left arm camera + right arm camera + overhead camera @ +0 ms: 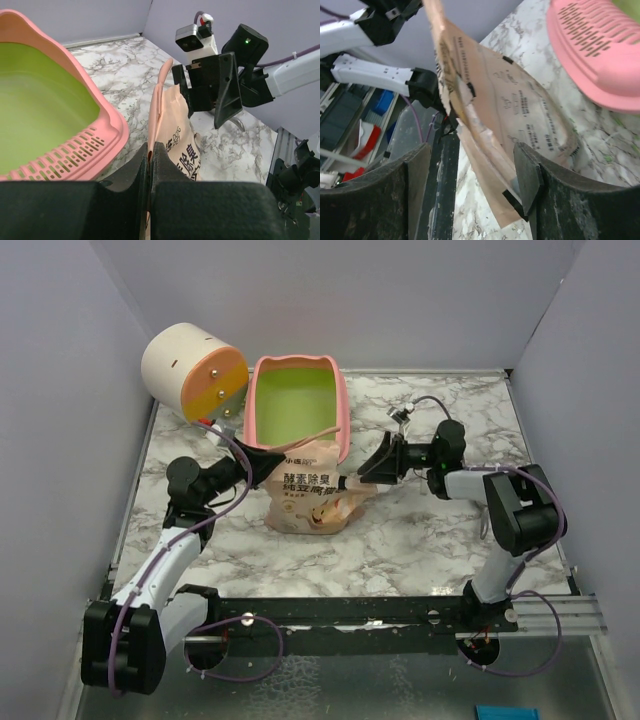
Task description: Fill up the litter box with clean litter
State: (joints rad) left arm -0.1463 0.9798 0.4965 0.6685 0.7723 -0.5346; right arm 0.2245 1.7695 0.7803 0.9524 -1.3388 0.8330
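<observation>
Pink litter box [295, 408]: sat at the far centre of the marble bench [440, 550], its far end close to the back wall, lime-green inside facing up.
Slotted ledge [75, 150]: at the box's near end, just behind the pouch.
Tan pouch [308, 492]: stood upright mid-bench, just in front of the box's near rim, top edge raised, printed face toward the arm bases.
Left end effector [150, 150]: fingers pinched tight on the pouch's upper left edge, thin film clamped between the pads.
Right end effector [472, 155]: fingers spread wide, straddling the pouch's right side. One pad lay close to the lower corner; contact could not be told.
Cream-and-orange cylinder [192, 370]: tilted at the far-left corner, just beside the box's left rim and near the left wall.
Open room: bare marble lay right of the box and pouch and in front of the pouch. The left strip was tight between cylinder, wall and left arm.
</observation>
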